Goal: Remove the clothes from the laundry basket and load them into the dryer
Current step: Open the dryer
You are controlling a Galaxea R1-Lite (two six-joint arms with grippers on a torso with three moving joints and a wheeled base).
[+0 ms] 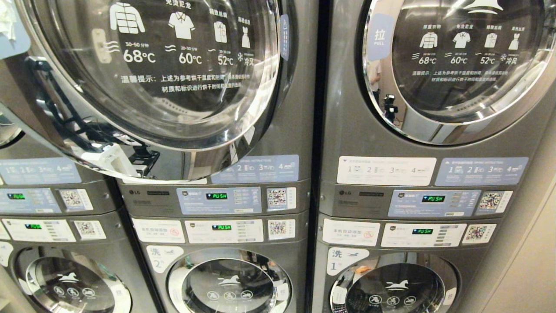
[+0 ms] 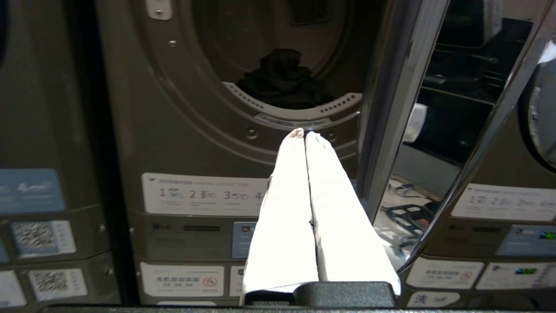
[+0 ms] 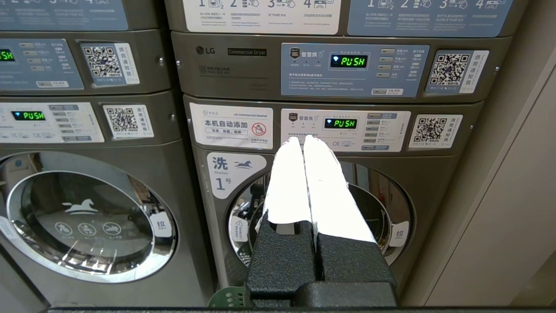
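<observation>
**A:** Two tools are in the pictures, so which one works now?

**B:** The left tool [image 2: 304,134]. Its white fingers [image 2: 286,208] are pressed together and hold nothing. It points at the round opening of the grey upper dryer [image 2: 195,130], just below the rim.

**A:** Where are the clothes?

**B:** One dark crumpled garment [image 2: 282,80] lies inside the drum, just behind the perforated rim. I think it sits there because it was dropped near the front, not pushed deep.

**A:** And the big chrome-ringed glass door [image 1: 173,87]?

**B:** It is swung out toward the camera, and it fills much of the head view. This keeps the opening free for the arm.

**A:** The other arm?

**B:** The right tool [image 3: 303,138] is parked low, in front of the grey washer marked with number one [image 3: 321,208]. Its fingers are also pressed together, with nothing between them. My guess is it stays out of the way.

**A:** Do you see the basket?

**B:** Only a small green rim [image 3: 228,300] shows under the right tool; perhaps that is the laundry basket, but I cannot tell. If more clothes remain, the empty left tool should probably go down for them.
</observation>
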